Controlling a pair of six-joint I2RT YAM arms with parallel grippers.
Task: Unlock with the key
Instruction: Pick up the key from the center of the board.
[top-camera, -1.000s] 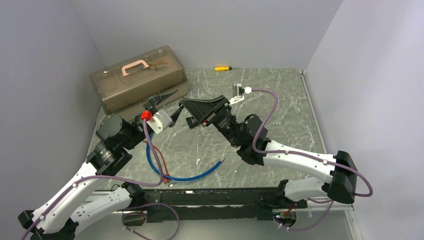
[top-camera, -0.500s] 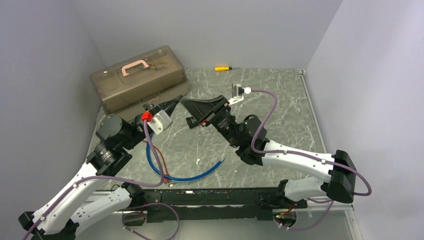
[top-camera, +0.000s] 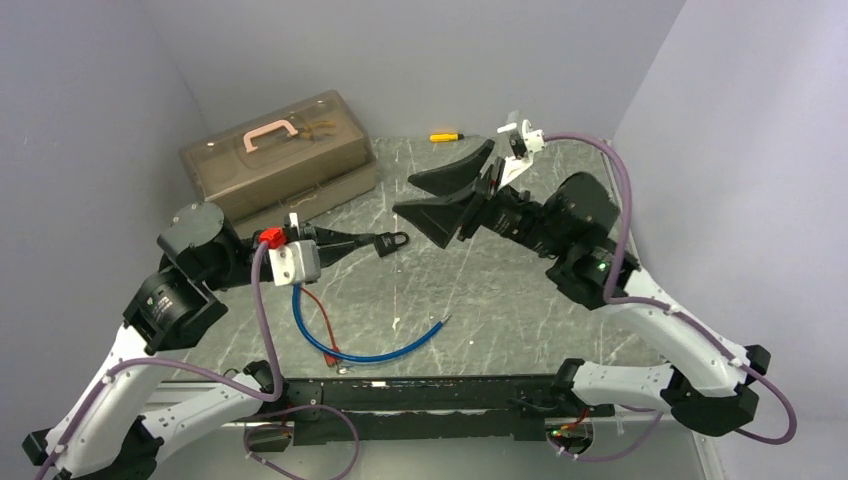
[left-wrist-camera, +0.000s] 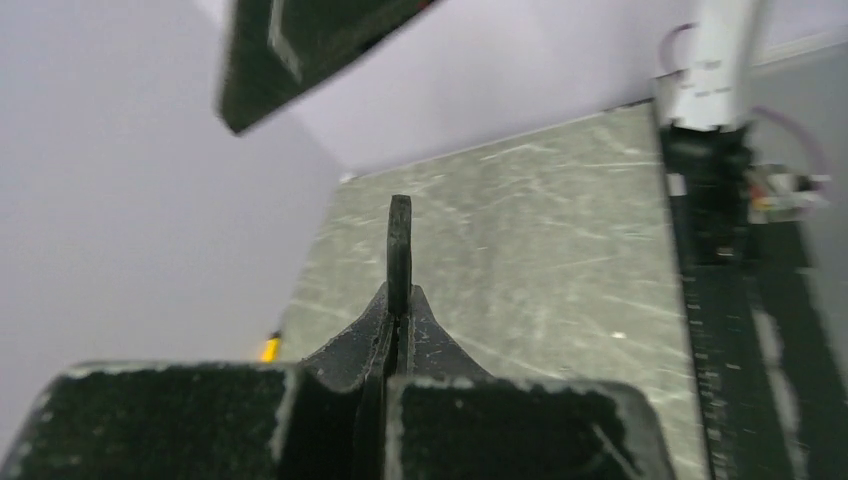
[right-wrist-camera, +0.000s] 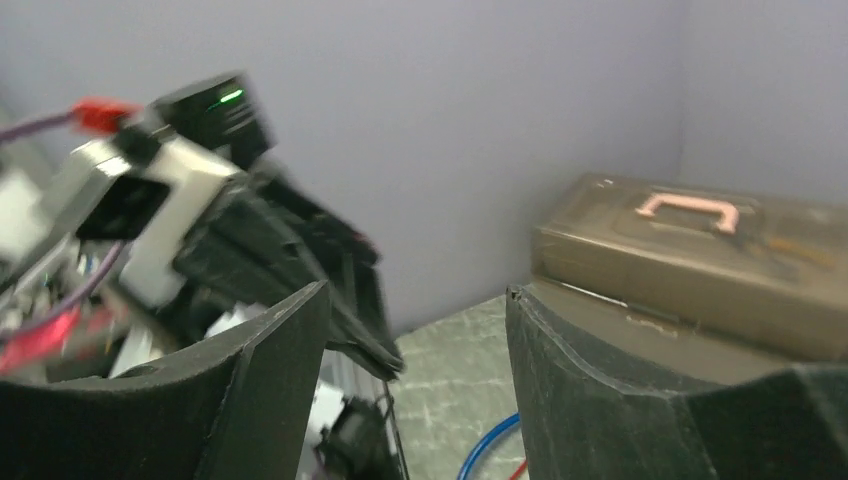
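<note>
Padlock (top-camera: 392, 243) status | it lies on the table in front of the toolbox (top-camera: 280, 160) | your right gripper (top-camera: 405, 195) is spread wide, empty, raised nearby | key: held tight in your left gripper's fingers | progress: early; key gripped, lock still unopened; you must insert and turn the key.

Desk (top-camera: 520, 290): grey-green, marbled with white veins.
Toolbox (top-camera: 300, 175): translucent brown; handle (top-camera: 272, 132) pale pink.
Screwdriver (top-camera: 445, 136): yellow, dark tip.
Padlock (top-camera: 393, 242): black.
Left claw (top-camera: 372, 242), right claw (top-camera: 403, 195): black.
Arm links (top-camera: 160, 375): white, joints black; hoses (top-camera: 620, 190) purple.
Connector (top-camera: 268, 237) on left wrist: red.
Cable (top-camera: 385, 355): blue; thin wire (top-camera: 318, 318): red.
Walls (top-camera: 420, 60): pale lavender.
</note>
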